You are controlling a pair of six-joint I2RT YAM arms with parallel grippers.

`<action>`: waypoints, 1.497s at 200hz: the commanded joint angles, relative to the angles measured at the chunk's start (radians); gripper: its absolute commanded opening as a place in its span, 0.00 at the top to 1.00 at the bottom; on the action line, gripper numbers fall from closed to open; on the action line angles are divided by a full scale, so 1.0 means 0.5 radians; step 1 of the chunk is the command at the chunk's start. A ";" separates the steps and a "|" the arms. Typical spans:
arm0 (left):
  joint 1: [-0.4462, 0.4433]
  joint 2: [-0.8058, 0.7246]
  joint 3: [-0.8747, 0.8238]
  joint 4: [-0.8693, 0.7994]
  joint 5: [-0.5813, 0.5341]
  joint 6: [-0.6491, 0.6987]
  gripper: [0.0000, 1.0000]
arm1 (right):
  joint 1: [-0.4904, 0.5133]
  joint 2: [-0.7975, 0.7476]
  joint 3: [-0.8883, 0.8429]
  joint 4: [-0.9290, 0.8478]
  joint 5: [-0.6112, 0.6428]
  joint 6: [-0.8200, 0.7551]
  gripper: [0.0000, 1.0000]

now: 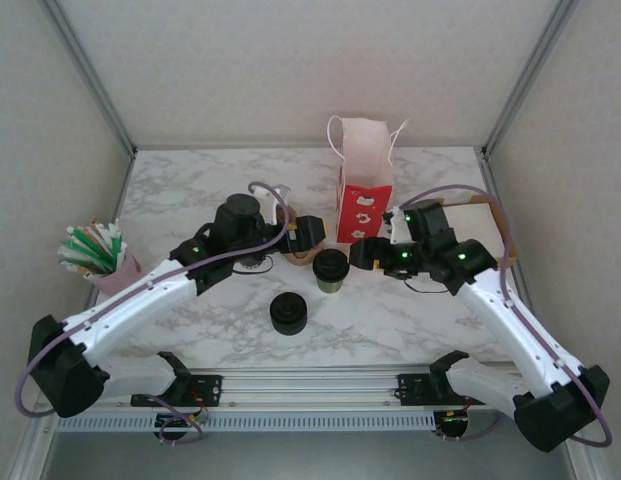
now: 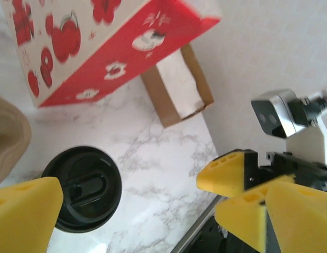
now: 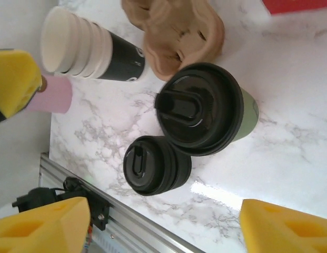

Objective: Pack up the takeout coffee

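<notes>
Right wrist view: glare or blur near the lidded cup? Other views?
Right wrist: takeout coffee sharp, one bright glare patch on the marble table beside it. Left wrist: red bag slightly soft, cup lid clear. Top external: even light, faint shadows.

A robot test booth, prob. a lab, is indicated: a marble-look table (image 1: pixel 410 310) is boxed in by white panels (image 1: pixel 310 70) w/ metal posts (image 1: pixel 90 75), and a metal rail (image 1: pixel 310 383) is fixed at its near edge. Café props, e.g. straws (image 1: pixel 92 245) & a paper bag (image 1: pixel 365 180), are laid out.
</notes>
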 commanded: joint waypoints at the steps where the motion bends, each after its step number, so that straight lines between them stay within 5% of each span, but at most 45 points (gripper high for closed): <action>1: 0.022 -0.123 0.117 -0.193 -0.216 0.071 0.00 | 0.008 -0.044 0.201 -0.335 0.113 -0.123 0.10; 19: 0.033 -0.190 0.197 -0.293 -0.388 0.083 0.00 | 0.012 -0.019 0.388 -0.513 0.194 -0.181 0.01; 98: 0.077 -0.359 0.334 -0.429 -0.785 0.117 0.00 | 0.011 0.446 1.353 -0.972 0.490 -0.374 0.03; 172: 0.431 -0.048 0.285 -0.235 -0.183 0.092 0.00 | 0.034 1.351 2.346 -1.238 0.767 -0.566 0.32; 219: 0.581 0.084 0.295 -0.212 -0.077 0.108 0.00 | 0.047 1.908 2.992 -1.438 0.988 -0.623 0.53; 299: 0.712 0.240 0.316 -0.210 0.095 0.163 0.00 | 0.047 2.252 3.162 -1.414 0.962 -0.634 0.65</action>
